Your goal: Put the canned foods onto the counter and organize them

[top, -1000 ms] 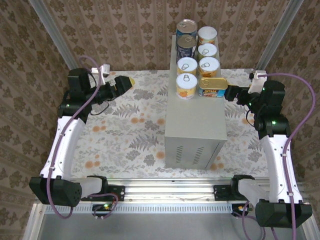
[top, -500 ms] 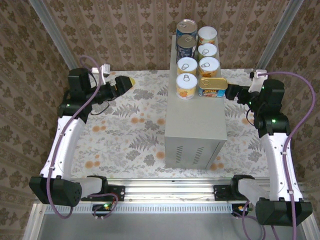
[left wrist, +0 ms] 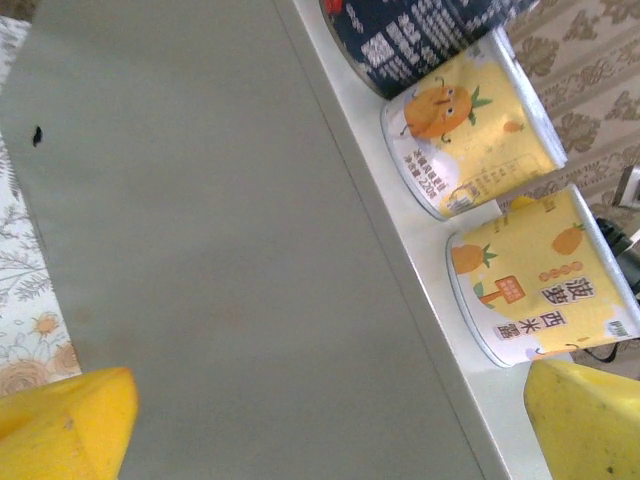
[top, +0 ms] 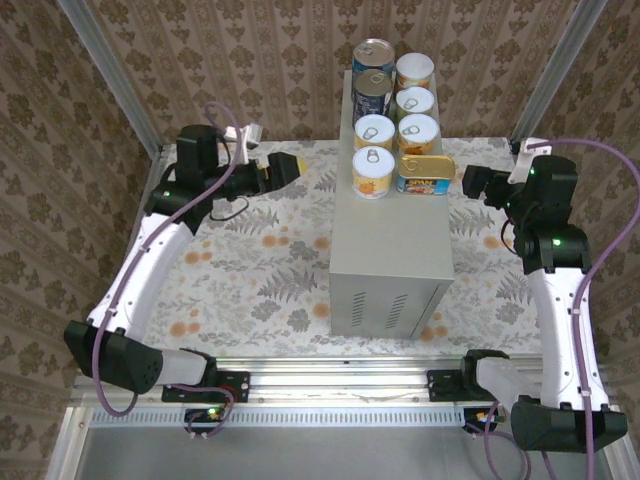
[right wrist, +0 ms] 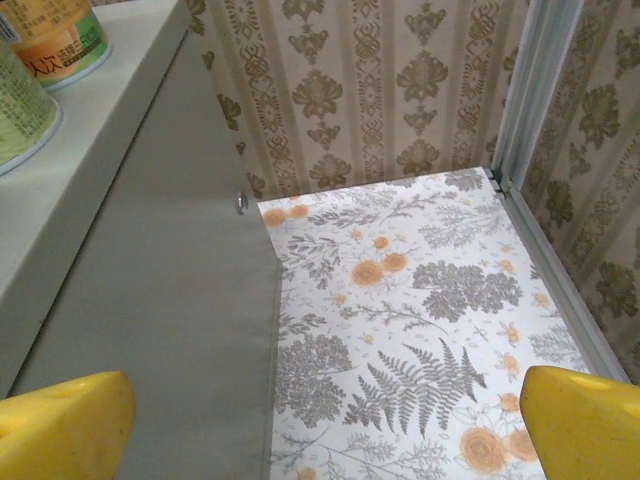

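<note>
1. top camera: your canned foods stand in two rows at the far end of the grey table. two blue-labelled cans sit at the back of the left row. white-lidded yellow cans fill the other places. the flat oblong tin closes the near end of the right row.
2. same view: your left end effector hangs over the floral surface. it is left of the grey table, points toward it and stands apart from it. your right end effector is just right of the grey table, level with the flat oblong tin and holding nothing.
3. left wrist camera: your left end effector is released. its yellow fingers sit wide at the two lower corners with nothing between them. ahead you see the grey table's side wall. along its top edge stand a dark blue can and two white-lidded yellow cans, seen tilted.
4. right wrist camera: your right end effector is released too, with its yellow fingers wide apart and empty. the grey table's side fills the left. an orange-labelled can and a green-labelled can stand on its top edge. the floral surface and the wallpapered wall lie beyond.
</note>
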You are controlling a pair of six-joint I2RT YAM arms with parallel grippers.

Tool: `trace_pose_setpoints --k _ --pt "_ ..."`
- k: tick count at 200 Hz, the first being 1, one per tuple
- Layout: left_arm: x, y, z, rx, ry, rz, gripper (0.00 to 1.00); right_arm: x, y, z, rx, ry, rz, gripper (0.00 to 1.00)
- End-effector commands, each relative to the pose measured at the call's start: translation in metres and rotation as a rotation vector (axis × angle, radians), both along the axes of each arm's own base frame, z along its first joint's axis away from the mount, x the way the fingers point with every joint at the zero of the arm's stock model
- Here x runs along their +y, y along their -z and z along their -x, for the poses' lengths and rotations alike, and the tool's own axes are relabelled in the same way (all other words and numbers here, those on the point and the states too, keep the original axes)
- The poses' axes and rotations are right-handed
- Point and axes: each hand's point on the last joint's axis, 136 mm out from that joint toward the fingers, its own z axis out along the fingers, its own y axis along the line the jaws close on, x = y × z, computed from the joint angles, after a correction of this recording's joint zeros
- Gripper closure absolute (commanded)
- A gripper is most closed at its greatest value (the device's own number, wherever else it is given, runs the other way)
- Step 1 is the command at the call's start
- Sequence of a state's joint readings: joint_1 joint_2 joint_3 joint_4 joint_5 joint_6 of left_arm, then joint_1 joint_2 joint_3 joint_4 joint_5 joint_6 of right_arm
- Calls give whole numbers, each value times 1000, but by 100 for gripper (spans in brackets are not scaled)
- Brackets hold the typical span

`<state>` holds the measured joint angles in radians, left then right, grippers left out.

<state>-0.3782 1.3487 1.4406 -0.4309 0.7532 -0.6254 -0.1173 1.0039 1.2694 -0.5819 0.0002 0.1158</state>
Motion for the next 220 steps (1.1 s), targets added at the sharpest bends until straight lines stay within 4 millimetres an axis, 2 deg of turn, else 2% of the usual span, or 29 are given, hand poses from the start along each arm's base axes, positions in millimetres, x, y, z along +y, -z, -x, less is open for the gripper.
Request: trace_pose_setpoints --k 1,33,35,41,111,220 --pt "-12 -10 4 -60 30 -17 0 -5 -20 18 -32 45 1 0" --pt "-23 -5 4 -56 56 -37 0 -1 -34 32 -64 37 2 0" --pt "-31 -5 10 -55 80 -36 0 -1 -36 34 -69 35 0 0" --pt "-35 -4 13 -54 94 -38 0 0 -38 36 -77 33 0 0" --pt "-56 5 18 -46 150 -63 0 7 -59 54 -130 4 3 0" --pt "-66 13 16 -31 169 -75 0 19 -67 61 -171 -60 -11 0"
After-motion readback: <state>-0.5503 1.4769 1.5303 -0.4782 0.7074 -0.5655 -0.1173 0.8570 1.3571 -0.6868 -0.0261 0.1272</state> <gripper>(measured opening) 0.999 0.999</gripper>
